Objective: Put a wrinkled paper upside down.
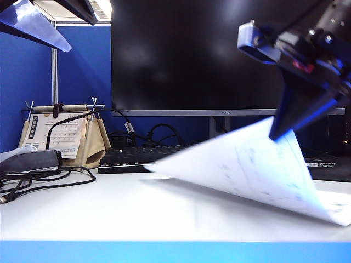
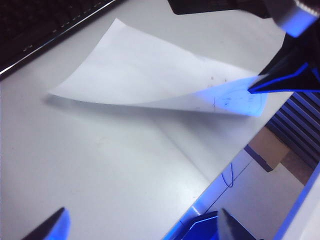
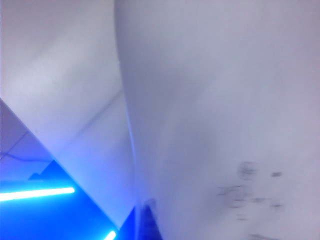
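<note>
The wrinkled paper (image 1: 247, 164) is a large white sheet with faint grey marks. It hangs tilted over the right half of the table, its far corner raised and its lower right edge resting on the tabletop. My right gripper (image 1: 277, 130) is shut on that raised corner; in the left wrist view the right gripper (image 2: 260, 86) pinches the paper (image 2: 160, 75) at its edge. In the right wrist view the paper (image 3: 225, 100) fills most of the frame, with the right gripper (image 3: 147, 220) closed on its edge. My left gripper (image 2: 142, 230) stands open and empty, high over the table's left side (image 1: 81, 34).
A black monitor (image 1: 192, 55) and a black keyboard (image 1: 137, 156) stand behind the paper. At the left are a desk calendar on a beige stand (image 1: 66, 134), a dark box (image 1: 30, 161) and loose cables (image 1: 38, 181). The table's blue front edge (image 1: 164, 252) is close.
</note>
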